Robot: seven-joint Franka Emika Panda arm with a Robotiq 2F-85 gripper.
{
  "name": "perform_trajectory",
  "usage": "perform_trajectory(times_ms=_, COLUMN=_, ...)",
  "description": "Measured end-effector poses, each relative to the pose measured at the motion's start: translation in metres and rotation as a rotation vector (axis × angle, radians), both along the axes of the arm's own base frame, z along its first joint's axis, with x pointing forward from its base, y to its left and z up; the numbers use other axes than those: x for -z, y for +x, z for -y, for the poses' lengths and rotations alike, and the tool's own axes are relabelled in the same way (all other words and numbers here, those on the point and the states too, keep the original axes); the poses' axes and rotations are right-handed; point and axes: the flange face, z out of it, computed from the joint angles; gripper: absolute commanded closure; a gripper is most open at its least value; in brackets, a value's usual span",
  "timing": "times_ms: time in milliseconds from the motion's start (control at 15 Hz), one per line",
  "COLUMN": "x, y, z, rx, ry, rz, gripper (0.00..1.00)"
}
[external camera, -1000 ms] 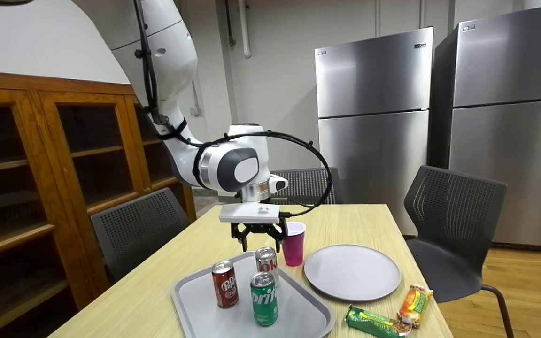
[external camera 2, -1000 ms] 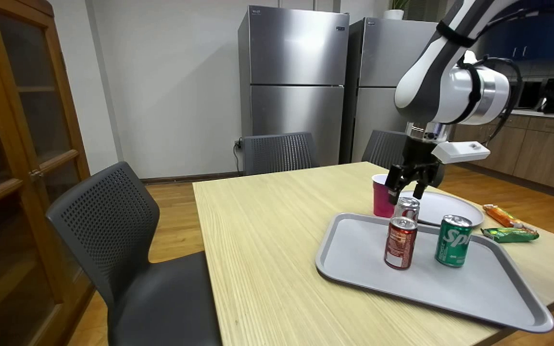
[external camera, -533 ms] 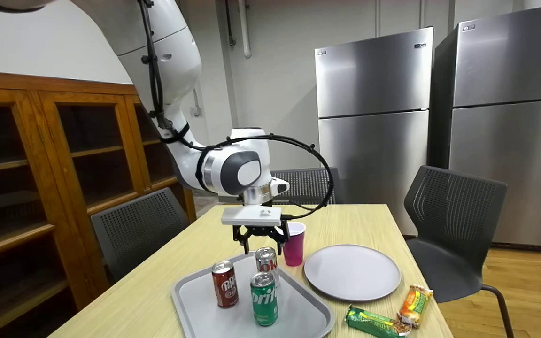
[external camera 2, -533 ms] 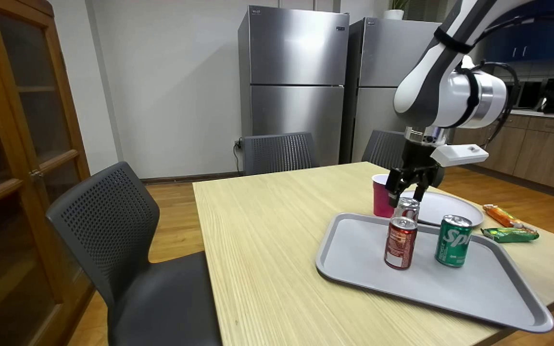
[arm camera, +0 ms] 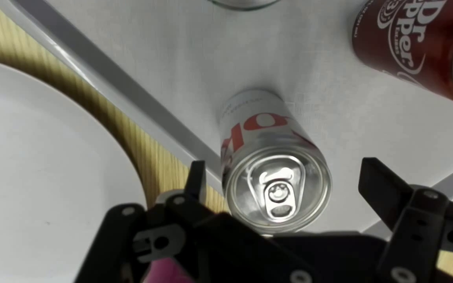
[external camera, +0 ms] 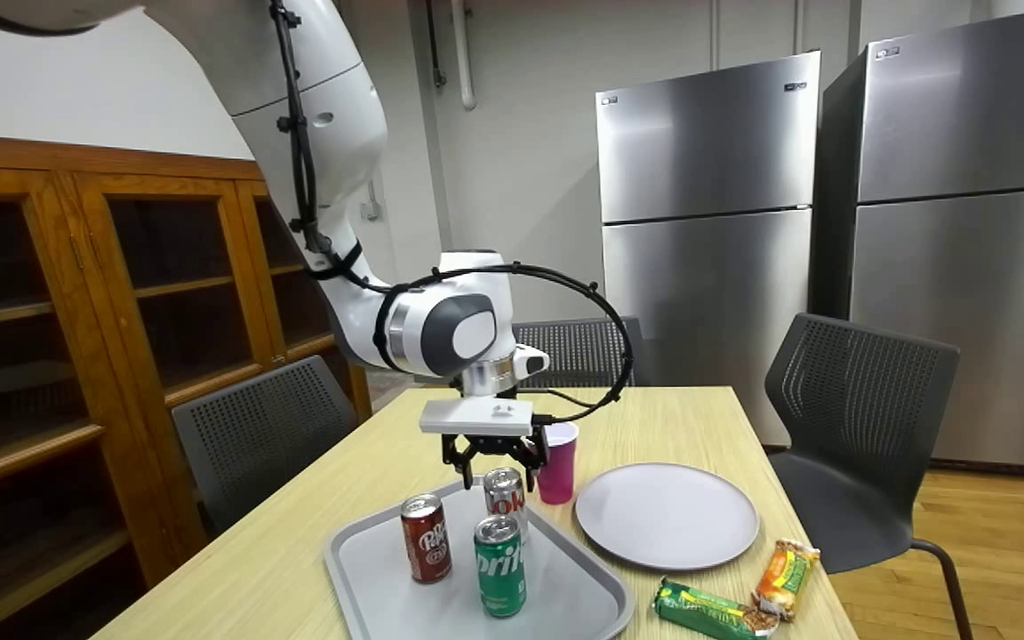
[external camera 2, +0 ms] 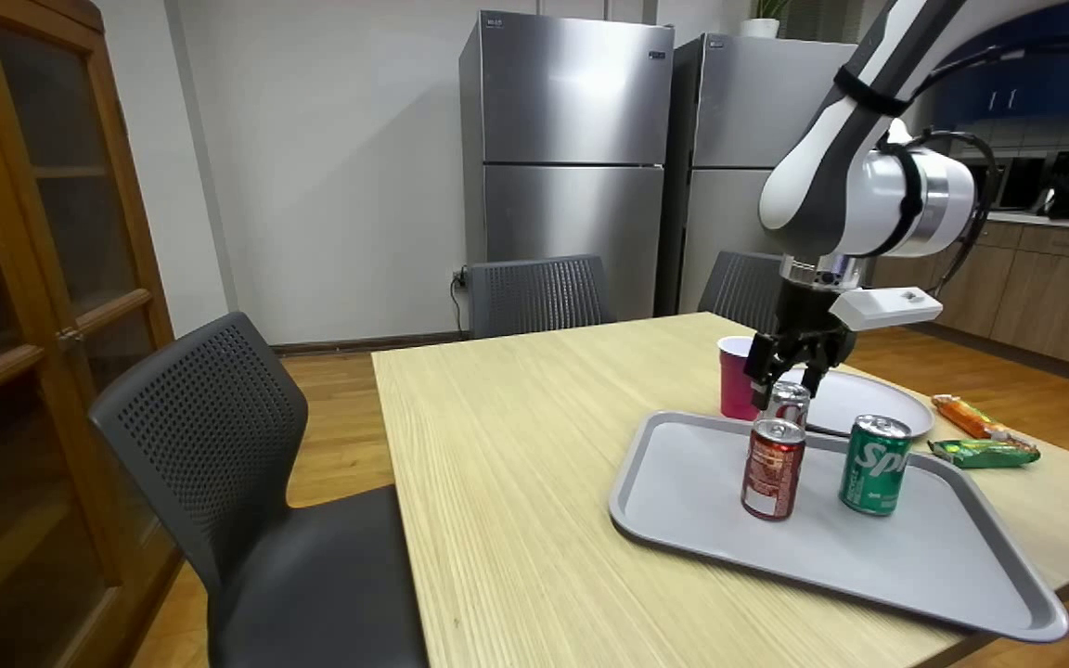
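— What's on the tray [external camera: 570, 606], in an exterior view?
— The Dr Pepper can [external camera: 426, 542] left, the Sprite can [external camera: 501, 571] right and nearer, the Coke can [external camera: 504, 493] behind it.
— And right of the tray?
— On the worktop [external camera: 663, 422], a plate [external camera: 668, 516], a cup [external camera: 557, 471] left of it, two snack bars [external camera: 713, 612] before it.

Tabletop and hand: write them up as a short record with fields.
Hand: open, holding nothing
Nearest: Diet Coke can, between the parted fingers in the wrist view, gap each side
On gray tray: Diet Coke can, Dr Pepper can, Sprite can, all upright
Beside gray tray: magenta cup, pale plate
Near pale plate: green-wrapped bar, orange-wrapped bar
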Motion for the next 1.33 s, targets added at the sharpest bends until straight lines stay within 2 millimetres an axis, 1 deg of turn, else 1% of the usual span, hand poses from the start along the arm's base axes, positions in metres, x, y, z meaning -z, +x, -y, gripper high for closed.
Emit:
perform_trajectory(times_ms=267, x=0.0000, y=0.0015, z=0.0010, rx=0.002, ry=-0.001, rz=0.002, gripper=0.00)
perform_trajectory(times_ms=333, x=-0.0003, y=0.0018, z=0.0016, rx=0.003, ry=-0.002, rz=0.003, gripper=0.25)
perform_trajectory(times_ms=400, x=-0.0007, y=0.0021, z=0.0022, rx=0.004, ry=-0.002, rz=0.005, gripper=0.28)
perform_trajectory(times_ms=467, x=-0.0013, y=0.0026, z=0.0028, rx=0.002, ry=-0.005, rz=0.008, gripper=0.34)
perform_trajectory(times_ms=533, x=-0.0016, y=0.0029, z=0.0032, rx=0.001, ry=-0.007, rz=0.011, gripper=0.44)
perform_trajectory(times_ms=667, x=-0.0020, y=0.0032, z=0.0036, rx=0.001, ry=-0.008, rz=0.013, gripper=0.59)
perform_trajectory(times_ms=733, x=-0.0021, y=0.0033, z=0.0036, rx=0.001, ry=-0.008, rz=0.013, gripper=0.62)
perform_trajectory(times_ms=1333, x=-0.0030, y=0.0037, z=0.0033, rx=-0.003, ry=-0.010, rz=0.014, gripper=0.62)
